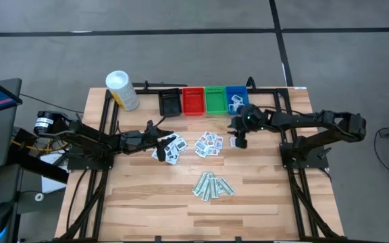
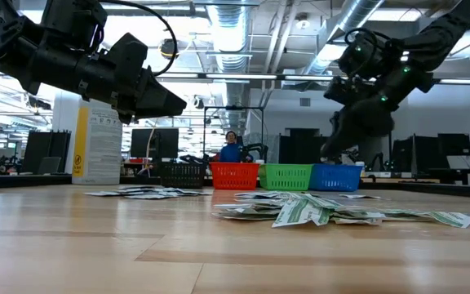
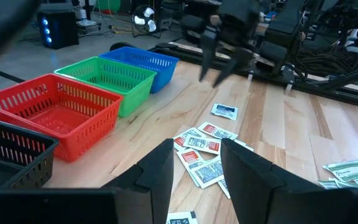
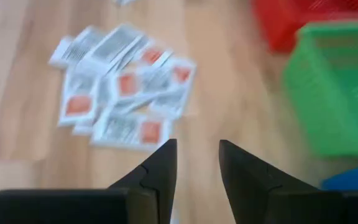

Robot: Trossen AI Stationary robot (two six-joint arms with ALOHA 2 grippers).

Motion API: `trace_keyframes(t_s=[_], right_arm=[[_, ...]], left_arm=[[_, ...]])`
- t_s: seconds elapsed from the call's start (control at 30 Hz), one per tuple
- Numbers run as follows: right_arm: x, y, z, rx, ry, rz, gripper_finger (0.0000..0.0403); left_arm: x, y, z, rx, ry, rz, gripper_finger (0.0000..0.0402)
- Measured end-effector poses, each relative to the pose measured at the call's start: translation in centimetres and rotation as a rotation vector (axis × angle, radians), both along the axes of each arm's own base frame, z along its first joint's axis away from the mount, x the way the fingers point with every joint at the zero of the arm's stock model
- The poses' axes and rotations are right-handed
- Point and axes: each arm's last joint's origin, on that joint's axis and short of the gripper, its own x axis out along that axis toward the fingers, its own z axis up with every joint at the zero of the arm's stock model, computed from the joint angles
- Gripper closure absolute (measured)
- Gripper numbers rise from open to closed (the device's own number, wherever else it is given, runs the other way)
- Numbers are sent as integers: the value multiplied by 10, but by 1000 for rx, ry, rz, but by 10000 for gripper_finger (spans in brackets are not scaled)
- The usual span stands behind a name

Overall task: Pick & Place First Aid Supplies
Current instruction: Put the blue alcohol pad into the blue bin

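The first aid supplies lie flat on the wooden table in loose piles: dark-print packets (image 1: pixel 169 150), red-print packets (image 1: pixel 209 144) (image 4: pixel 123 87) and pale-green strips (image 1: pixel 213 185) (image 2: pixel 317 212). One blue-print packet (image 3: pixel 224 111) lies alone near the blue bin. My left gripper (image 1: pixel 161 140) (image 3: pixel 194 177) hovers open above the dark-print pile, holding nothing. My right gripper (image 1: pixel 238 138) (image 4: pixel 197 168) hangs open above the table beside the red-print pile, tipped downward, with nothing between its fingers.
Black (image 1: pixel 170 102), red (image 1: pixel 193 101), green (image 1: pixel 215 100) and blue (image 1: pixel 236 99) bins stand in a row at the far edge; the blue one holds packets. A white canister (image 1: pixel 122 90) with a yellow label stands at the far left. Bare wood spans the near half around the pale-green strips.
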Motion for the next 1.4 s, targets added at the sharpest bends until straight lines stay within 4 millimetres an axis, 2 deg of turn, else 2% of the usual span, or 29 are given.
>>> trace_keyframes(t_s=[0.23, 0.47, 0.63, 0.9, 1.03, 1.4], right_arm=[[-6, 20, -10, 84, 152, 47, 290], [-5, 30, -11, 127, 165, 39, 290], [-4, 29, -17, 118, 198, 21, 290], [7, 22, -57, 137, 332, -15, 290], [17, 19, -67, 137, 303, -8, 290], [15, 20, -62, 148, 266, -8, 307]], left_arm=[[0, 0, 0, 0, 0, 0, 268], [0, 0, 0, 0, 0, 1, 268], [0, 0, 0, 0, 0, 0, 268], [0, 0, 0, 0, -1, 0, 268], [0, 0, 0, 0, 0, 1, 268], [0, 0, 1, 0, -6, -1, 268]])
